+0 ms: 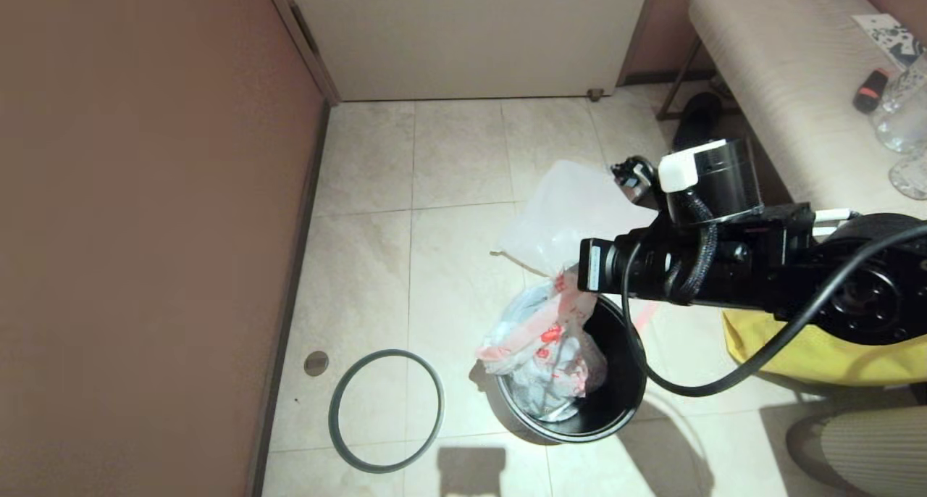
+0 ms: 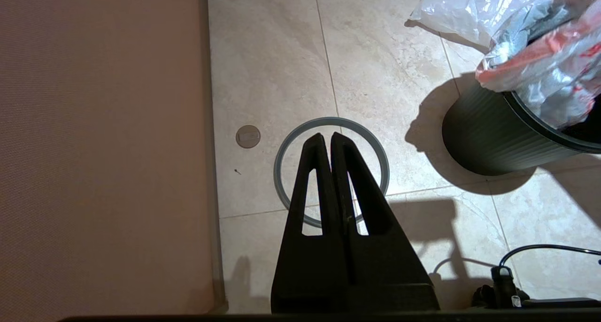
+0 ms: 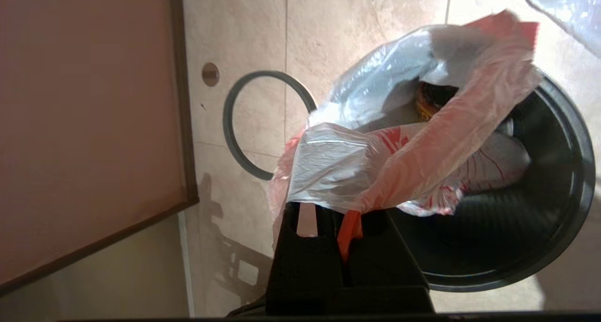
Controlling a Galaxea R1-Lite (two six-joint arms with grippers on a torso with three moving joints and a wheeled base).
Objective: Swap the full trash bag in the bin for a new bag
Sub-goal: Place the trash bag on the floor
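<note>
The bin (image 1: 621,399) (image 3: 540,228) stands on the tiled floor with the full trash bag (image 1: 539,341) (image 3: 375,157) partly lifted out of it, lumpy with a pink hem and red print. My right gripper (image 3: 345,211) is shut on the bag's pink hem, just above the bin's rim; the bag hides its fingertips. In the head view the right arm (image 1: 673,265) reaches over the bin from the right. The new bag (image 1: 572,211) (image 2: 450,7) lies flat on the floor behind the bin. My left gripper (image 2: 326,136) hangs shut and empty above the grey hoop (image 2: 331,120).
The grey hoop (image 1: 387,353) lies on the floor left of the bin, near the brown wall (image 1: 145,229). A yellow tote (image 1: 797,352) sits right of the bin, under my arm. A padded bench (image 1: 782,84) stands at the back right and a door (image 1: 463,33) behind.
</note>
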